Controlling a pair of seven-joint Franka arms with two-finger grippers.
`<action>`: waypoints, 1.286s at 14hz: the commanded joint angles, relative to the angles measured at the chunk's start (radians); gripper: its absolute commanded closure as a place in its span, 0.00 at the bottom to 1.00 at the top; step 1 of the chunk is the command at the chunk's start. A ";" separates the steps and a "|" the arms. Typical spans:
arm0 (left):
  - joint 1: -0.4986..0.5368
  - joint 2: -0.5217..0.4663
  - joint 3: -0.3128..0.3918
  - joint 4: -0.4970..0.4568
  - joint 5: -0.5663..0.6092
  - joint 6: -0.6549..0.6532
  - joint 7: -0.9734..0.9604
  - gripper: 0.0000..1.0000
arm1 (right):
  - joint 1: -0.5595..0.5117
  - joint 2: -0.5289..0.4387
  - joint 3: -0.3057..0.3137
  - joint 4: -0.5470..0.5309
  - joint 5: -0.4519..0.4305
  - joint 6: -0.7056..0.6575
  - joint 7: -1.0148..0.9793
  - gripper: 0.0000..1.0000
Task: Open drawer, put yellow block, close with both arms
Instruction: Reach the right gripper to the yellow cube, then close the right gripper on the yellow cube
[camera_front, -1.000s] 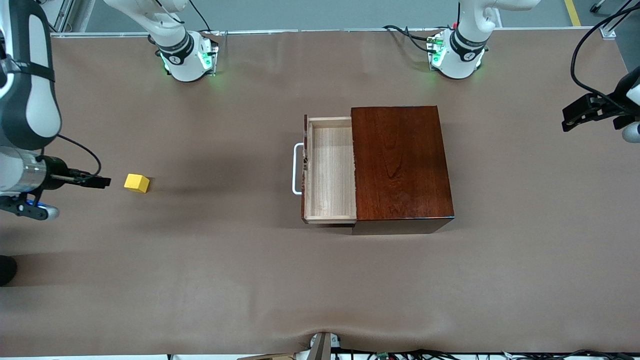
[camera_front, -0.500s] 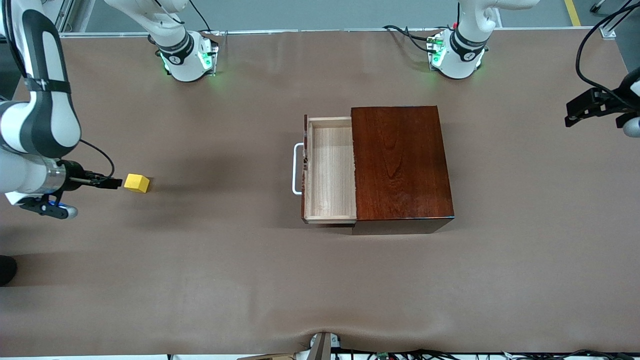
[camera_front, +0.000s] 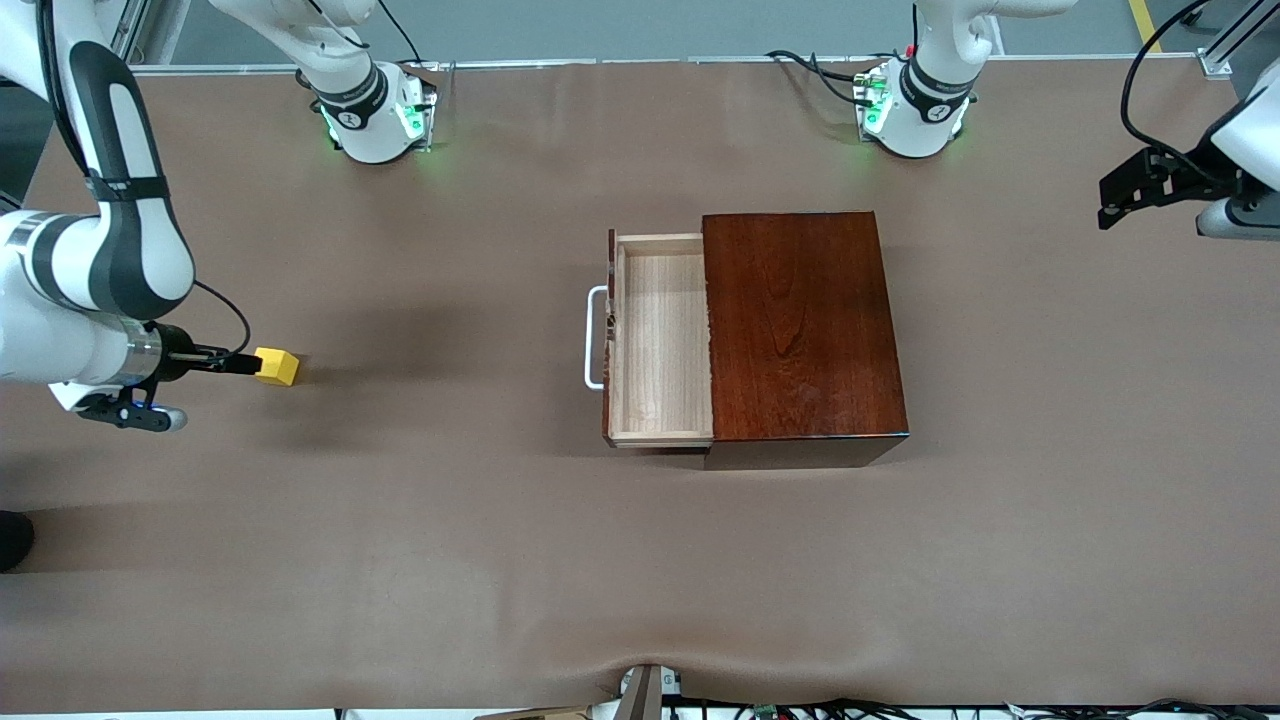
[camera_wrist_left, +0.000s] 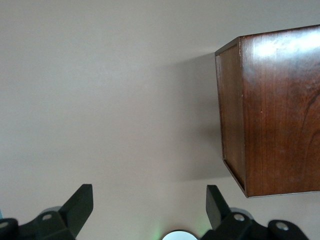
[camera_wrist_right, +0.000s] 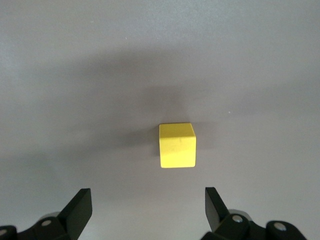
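The wooden box (camera_front: 805, 330) stands mid-table (camera_front: 450, 560) with its drawer (camera_front: 660, 340) pulled out toward the right arm's end, while the block (camera_front: 277, 366) sits on the tabletop near that end's edge, well apart from the drawer, with the right gripper (camera_front: 235, 362) still well above it, coming down.

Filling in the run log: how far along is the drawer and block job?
Done: the drawer stands pulled out of the wooden box and is empty. In hand: the right gripper, open, is still coming down toward the yellow block, which sits on the table, not gripped. The left gripper, open, waits at its end. Left: grasp, place in the drawer, close it.
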 joint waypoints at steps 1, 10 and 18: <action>0.025 -0.041 -0.053 -0.048 -0.017 0.025 -0.035 0.00 | -0.047 -0.017 0.015 -0.076 -0.024 0.074 -0.043 0.00; 0.109 -0.040 -0.135 -0.033 -0.019 0.006 -0.048 0.00 | -0.053 -0.006 0.015 -0.233 -0.024 0.298 -0.043 0.00; 0.108 -0.032 -0.133 -0.025 -0.019 0.008 -0.043 0.00 | -0.091 0.044 0.017 -0.254 -0.024 0.398 -0.136 0.00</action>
